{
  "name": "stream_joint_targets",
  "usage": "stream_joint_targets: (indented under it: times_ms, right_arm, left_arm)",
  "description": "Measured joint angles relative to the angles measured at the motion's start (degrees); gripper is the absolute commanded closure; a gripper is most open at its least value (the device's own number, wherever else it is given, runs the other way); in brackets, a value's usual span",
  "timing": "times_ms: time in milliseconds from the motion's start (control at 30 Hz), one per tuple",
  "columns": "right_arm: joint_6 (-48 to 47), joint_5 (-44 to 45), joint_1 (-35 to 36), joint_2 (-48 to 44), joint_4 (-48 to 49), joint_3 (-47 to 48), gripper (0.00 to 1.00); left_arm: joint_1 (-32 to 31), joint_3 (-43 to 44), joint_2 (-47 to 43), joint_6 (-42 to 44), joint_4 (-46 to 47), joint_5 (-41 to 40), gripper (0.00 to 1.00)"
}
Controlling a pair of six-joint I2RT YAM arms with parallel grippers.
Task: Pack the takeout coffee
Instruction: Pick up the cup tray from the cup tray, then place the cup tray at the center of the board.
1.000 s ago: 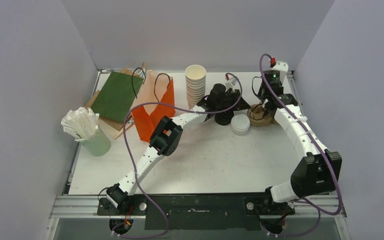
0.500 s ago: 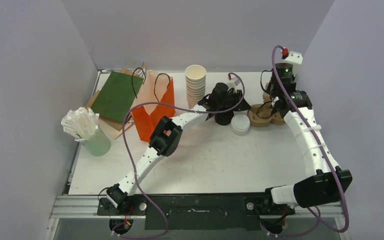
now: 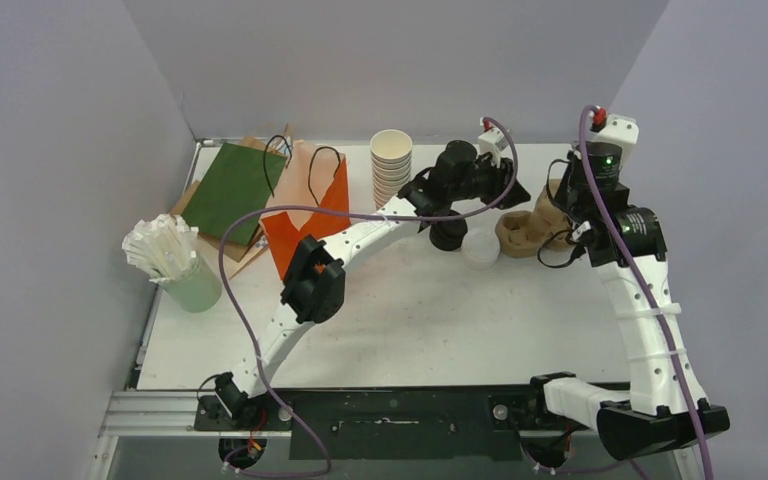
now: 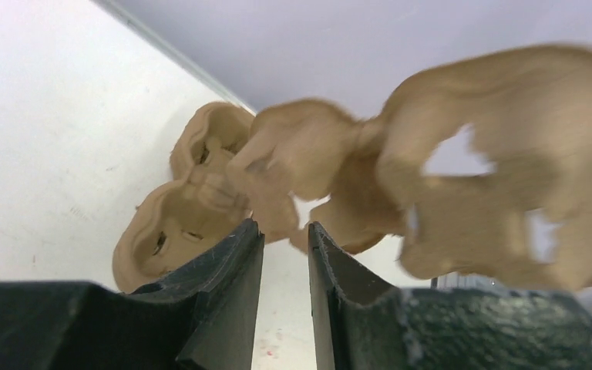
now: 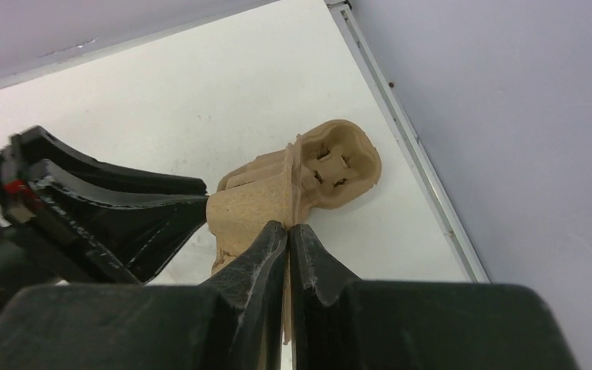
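Note:
The takeout coffee shows in the top view as a black-lidded cup [image 3: 447,233] and a white-lidded cup [image 3: 480,249], side by side at the far middle of the table. My right gripper [image 5: 287,225] is shut on the thin rim of a brown pulp cup carrier [image 5: 248,206] and holds it tilted above the table [image 3: 526,229]. A second carrier [image 4: 189,193] lies on the table beneath it. My left gripper [image 4: 284,225] hangs just left of the raised carrier [image 4: 478,154], open by a narrow gap with nothing in it.
A stack of lidless white cups [image 3: 391,165] stands behind the left arm. An orange paper bag [image 3: 305,225] stands upright at centre left, with a green bag [image 3: 232,190] lying flat behind it. A cup of wrapped straws [image 3: 172,262] sits at the left edge. The right wall is close.
My right arm has risen and swung right, lifting the carrier off the table. The left gripper has moved right and up after it, and its jaws have parted a little.

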Motion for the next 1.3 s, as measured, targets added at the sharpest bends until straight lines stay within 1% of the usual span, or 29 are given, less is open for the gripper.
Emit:
stream_joint_targets:
  times_ms: [133, 300, 367, 467, 567, 700, 833, 933, 1000, 1100, 1133, 1167, 1200, 1267, 1300]
  right_arm:
    - [-0.22, -0.48, 0.0, -1.68, -4.42, 0.96, 1.0]
    - [-0.83, -3.8, 0.0, -2.45, -8.41, 1.05, 1.0]
    - [-0.87, -5.92, 0.02, -2.4, -9.97, 1.05, 1.0]
    - [-1.01, -8.96, 0.17, -2.36, -11.15, 0.59, 1.0]
    - [-1.09, -12.07, 0.87, -1.79, -11.54, -0.94, 1.0]
    - [-1.14, -14.58, 1.9, -0.31, -12.39, -3.17, 1.0]
    - [-1.03, -14.53, 2.89, 0.15, -14.38, -3.48, 1.0]
    - [-0.42, -11.56, 4.52, 0.72, -16.57, -2.89, 1.0]
    - [0.61, -8.31, 7.02, 2.21, -18.49, -2.05, 1.0]
    - [3.32, -3.41, 13.4, 5.68, -21.07, -1.66, 1.0]
    - [4.35, -2.12, 15.91, 7.15, -21.84, -1.66, 0.98]
    - [5.38, -1.11, 18.14, 8.41, -22.25, -1.66, 0.92]
    - [6.56, -0.24, 20.87, 10.12, -22.67, -1.66, 0.78]
    - [8.79, 0.76, 25.9, 13.55, -22.62, -1.66, 0.43]
    - [9.84, 0.87, 28.22, 15.21, -22.38, -1.66, 0.33]
  left_arm:
    - [-1.73, -1.99, -5.05, 2.6, -1.4, -2.23, 0.71]
    - [-2.29, -4.59, -7.21, 4.33, -4.09, -3.89, 0.71]
    - [-2.12, -8.92, -8.81, 5.18, -5.16, -4.94, 0.7]
    - [-1.99, -18.45, -13.05, 5.97, -6.56, -7.19, 0.69]
    - [-1.97, -32.15, -21.49, 6.58, -7.13, -10.03, 0.67]
    - [-2.14, -44.35, -34.4, 7.48, -7.89, -13.75, 0.64]
    - [-2.16, -50.36, -47.63, 8.37, -7.85, -17.03, 0.62]
    - [-2.12, -53.0, -54.77, 8.72, -7.32, -18.62, 0.62]
    - [-1.97, -55.28, -58.21, 8.74, -7.08, -19.3, 0.61]
    - [-1.55, -59.14, -60.94, 8.74, -7.39, -20.02, 0.61]
    - [-1.38, -60.33, -61.26, 8.74, -7.87, -20.2, 0.6]
    - [-1.11, -61.46, -61.46, 8.72, -8.46, -20.39, 0.6]
    - [-0.87, -62.34, -61.59, 8.72, -8.92, -20.5, 0.6]
    - [-0.09, -64.83, -62.29, 8.68, -10.05, -20.65, 0.6]
    - [0.37, -65.94, -62.84, 8.66, -10.78, -20.76, 0.6]
